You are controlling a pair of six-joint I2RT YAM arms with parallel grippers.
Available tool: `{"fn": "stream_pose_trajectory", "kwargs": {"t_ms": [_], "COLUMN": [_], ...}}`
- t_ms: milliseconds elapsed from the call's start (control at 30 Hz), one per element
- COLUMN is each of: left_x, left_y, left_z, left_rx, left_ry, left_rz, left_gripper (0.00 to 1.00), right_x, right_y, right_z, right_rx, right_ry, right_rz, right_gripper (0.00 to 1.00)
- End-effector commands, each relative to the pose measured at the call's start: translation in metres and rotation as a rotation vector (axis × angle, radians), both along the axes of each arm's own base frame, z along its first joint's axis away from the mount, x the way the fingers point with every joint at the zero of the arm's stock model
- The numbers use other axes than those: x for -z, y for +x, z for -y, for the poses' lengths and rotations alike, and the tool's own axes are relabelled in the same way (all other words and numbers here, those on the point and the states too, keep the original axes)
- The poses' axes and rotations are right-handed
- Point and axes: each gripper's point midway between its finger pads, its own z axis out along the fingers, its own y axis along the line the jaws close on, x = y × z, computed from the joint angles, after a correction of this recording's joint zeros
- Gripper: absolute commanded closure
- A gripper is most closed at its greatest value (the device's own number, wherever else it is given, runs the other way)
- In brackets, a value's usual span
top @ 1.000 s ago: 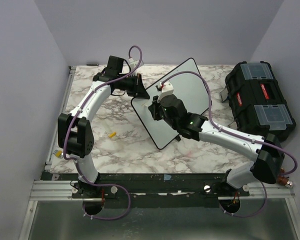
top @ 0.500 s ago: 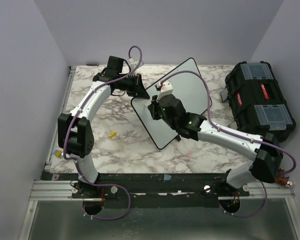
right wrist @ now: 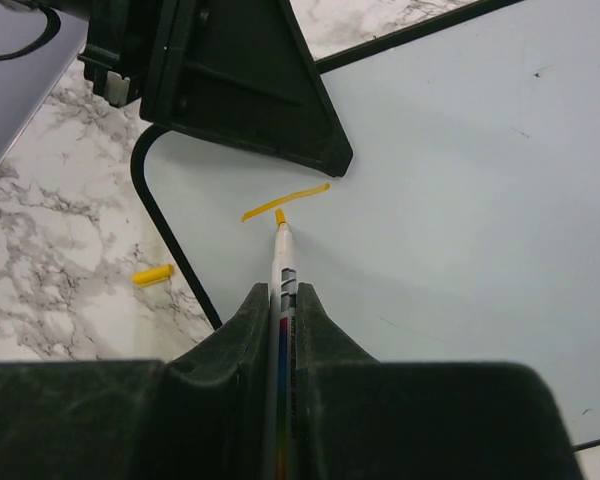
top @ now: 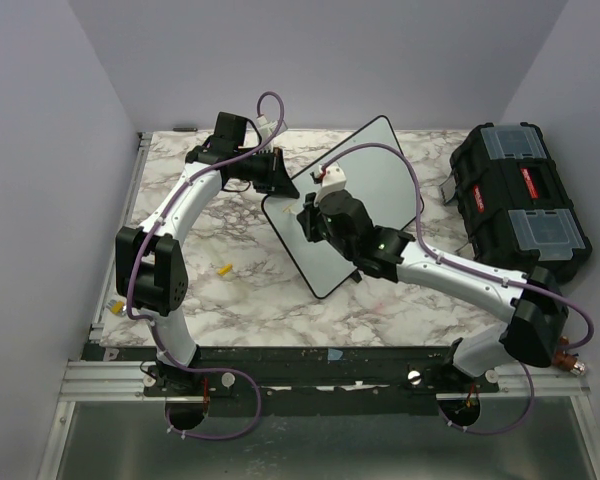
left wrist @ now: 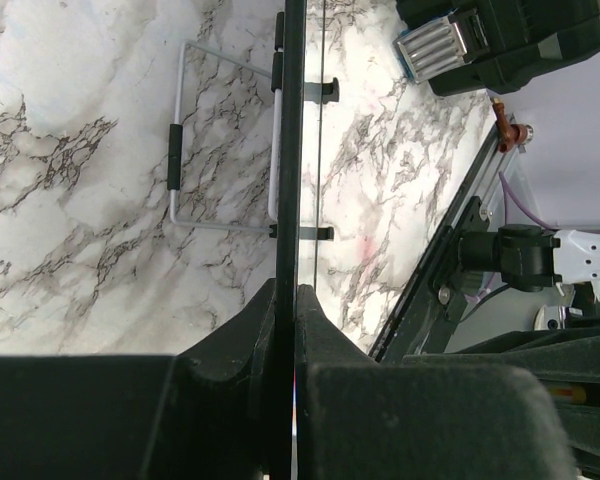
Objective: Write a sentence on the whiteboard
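right tool (right wrist: 281, 296) grips marker (right wrist: 282, 258) at yellow stroke (right wrist: 285, 203) its wrist view shows; left tool (left wrist: 286, 292) clamps whiteboard (left wrist: 290, 120).

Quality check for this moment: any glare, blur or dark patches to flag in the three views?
Top external: even, soft light, no glare on the whiteboard. Right wrist: marker and yellow stroke sharp; the right claw, close to the lens, is dark and soft. Left wrist: marble table sharp, whiteboard edge-on as a thin dark line, left claw underexposed.
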Motion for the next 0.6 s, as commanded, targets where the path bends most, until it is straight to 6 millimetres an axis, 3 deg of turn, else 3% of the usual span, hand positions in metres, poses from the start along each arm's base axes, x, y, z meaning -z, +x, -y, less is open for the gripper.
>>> {"fn": "stream_pose_trajectory", "kwargs": {"t_ms": [0, 567], "left_x": [-0.027, -0.027], "left_y": [-0.004, -0.004], "left_z": [0.001, 0.0], "left_rx": [0.022, 0.02], "left_ry": [-0.017, -0.015], "left_rz": [0.122, 0.123], "left_gripper": [1.0, 1.0], "right_x": [0.04, 0.067], "right_y": [-0.014, -0.037], "right_z": [0.012, 0.023], "right_rx": [-0.03, -0.083], "right_ry": [-0.101, -0.136], "right_rz": [-0.091, -0.179], "right_gripper": [0.99, 0.99]}}
